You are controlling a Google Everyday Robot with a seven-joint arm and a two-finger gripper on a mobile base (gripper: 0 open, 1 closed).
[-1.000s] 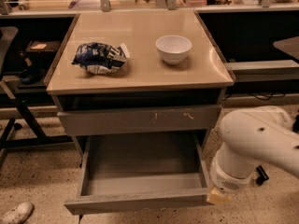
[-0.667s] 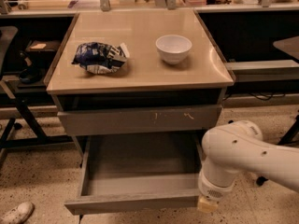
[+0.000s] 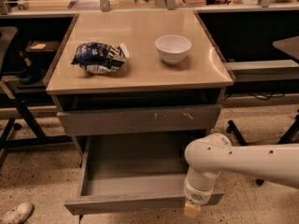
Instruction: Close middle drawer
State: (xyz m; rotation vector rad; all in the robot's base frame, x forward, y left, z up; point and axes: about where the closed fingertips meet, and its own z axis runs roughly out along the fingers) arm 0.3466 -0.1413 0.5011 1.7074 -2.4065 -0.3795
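You have one cabinet in front of you, with one tan top (image 3: 140,73) and two drawer fronts in view. On the top sit two things, well apart: one blue-and-white crumpled bag (image 3: 99,57) toward the left and one white bowl (image 3: 173,48) toward the right, upright. Neither one overhangs an edge.

The upper drawer front (image 3: 117,120), grey with pale scratch marks on its right half, lies nearly flush under the top, with a dark slot above it. Below it, the middle drawer (image 3: 131,162) stands pulled well out toward you, its grey tray floor in plain view and its flat front edge close to the near limit of the view.

You have one arm (image 3: 247,160), white and thick, reaching in from the right. Its gripper (image 3: 192,210) points down at the right end of the middle drawer's front, at or just over that near edge. Only a pale yellowish tip shows below the wrist, so you cannot tell whether the gripper, which is closed, touches the front.

For room, speckled floor (image 3: 42,181) lies open to the left of the drawer, with one white shoe (image 3: 16,213) at the near-left corner. On the right, dark chair legs (image 3: 238,133) stand just beyond the arm. Another dark chair (image 3: 11,50) stands at far left.
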